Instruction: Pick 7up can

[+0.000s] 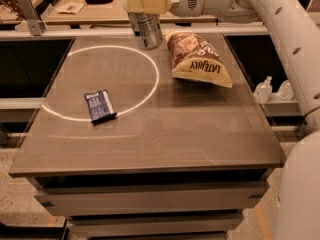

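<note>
I see the gripper (145,8) clenched on the can (146,31) at the far edge of the table (175,134). A chip bag (197,59) lies just beside it.

Gripper (145,10), at the far edge of the counter (200,134), covers the top of the 7up can (146,31). The can's side print is too dim to read, and the can is clear of the counter. The arm (280,29) is cut off by the top and right edges. The label on the dark blue packet (100,105) is too small to read.
</note>
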Controlling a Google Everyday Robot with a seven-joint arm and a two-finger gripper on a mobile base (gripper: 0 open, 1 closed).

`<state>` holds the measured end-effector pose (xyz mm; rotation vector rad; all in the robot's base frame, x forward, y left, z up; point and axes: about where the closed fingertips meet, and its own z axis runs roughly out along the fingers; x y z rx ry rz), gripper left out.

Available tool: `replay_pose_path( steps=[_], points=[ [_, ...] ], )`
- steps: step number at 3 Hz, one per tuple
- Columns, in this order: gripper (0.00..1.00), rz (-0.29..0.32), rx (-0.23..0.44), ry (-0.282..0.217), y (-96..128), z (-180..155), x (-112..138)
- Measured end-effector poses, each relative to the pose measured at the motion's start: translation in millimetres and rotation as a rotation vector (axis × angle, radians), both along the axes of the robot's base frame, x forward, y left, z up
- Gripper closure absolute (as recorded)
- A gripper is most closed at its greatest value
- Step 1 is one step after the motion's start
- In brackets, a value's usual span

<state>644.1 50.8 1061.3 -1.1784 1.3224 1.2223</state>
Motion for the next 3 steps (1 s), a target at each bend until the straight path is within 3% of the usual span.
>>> replay_pose_path(
  steps=[2, 3],
  points=[
    [1.00, 0.035, -0.024, 0.058, 5.4, -17.8, -14.3],
    [1.00, 0.036, -0.024, 0.059, 5.8, -18.3, -14.5]
  ],
)
